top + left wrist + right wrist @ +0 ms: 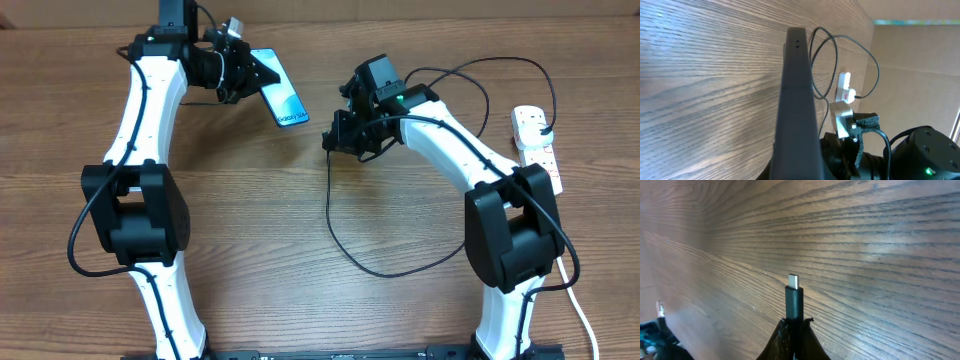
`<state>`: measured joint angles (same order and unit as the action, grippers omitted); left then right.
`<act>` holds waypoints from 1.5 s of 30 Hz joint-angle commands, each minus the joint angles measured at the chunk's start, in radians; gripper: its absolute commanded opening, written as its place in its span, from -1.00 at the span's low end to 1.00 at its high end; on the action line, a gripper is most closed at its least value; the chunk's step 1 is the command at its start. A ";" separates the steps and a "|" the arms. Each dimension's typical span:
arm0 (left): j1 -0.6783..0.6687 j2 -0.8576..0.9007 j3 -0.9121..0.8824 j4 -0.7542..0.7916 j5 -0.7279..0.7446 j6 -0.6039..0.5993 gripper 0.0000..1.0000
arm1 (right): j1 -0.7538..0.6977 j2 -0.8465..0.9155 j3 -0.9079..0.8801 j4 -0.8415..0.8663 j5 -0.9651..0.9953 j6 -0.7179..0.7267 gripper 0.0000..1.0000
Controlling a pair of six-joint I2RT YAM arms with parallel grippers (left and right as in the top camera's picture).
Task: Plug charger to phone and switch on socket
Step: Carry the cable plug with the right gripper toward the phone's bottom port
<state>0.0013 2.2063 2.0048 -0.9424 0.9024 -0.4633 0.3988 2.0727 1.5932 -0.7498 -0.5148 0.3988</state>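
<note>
My left gripper [250,72] is shut on the phone [283,91], held tilted above the table at the back, blue-white screen up. In the left wrist view the phone's dark edge [799,100] runs up the frame with its port end on top. My right gripper [335,137] is shut on the charger's black connector [794,300], its silver tip pointing out past the fingers. The connector is right of the phone and apart from it. The thin black cable [345,245] loops across the table to a plug in the white socket strip [537,147], which also shows in the left wrist view [844,88].
The socket strip's thick white cord [580,310] runs down the right edge of the table. Both arm bases stand at the front edge. The cable loop lies on the wood between the arms.
</note>
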 commanded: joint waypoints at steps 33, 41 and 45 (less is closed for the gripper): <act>0.011 -0.007 0.012 0.174 0.372 -0.073 -0.91 | -0.071 -0.262 -0.003 -0.048 -0.516 -0.163 -0.92; 0.011 -0.007 0.012 0.223 0.420 -0.129 -0.92 | -0.071 -0.262 -0.003 -0.048 -0.527 -0.161 -0.92; 0.011 -0.007 0.012 0.223 0.433 -0.129 -0.91 | -0.071 -0.262 -0.003 -0.048 -0.527 -0.161 -0.92</act>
<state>0.0147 2.2063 2.0045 -0.7250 1.2640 -0.5743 0.3233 1.8233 1.5913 -0.8021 -1.0210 0.2470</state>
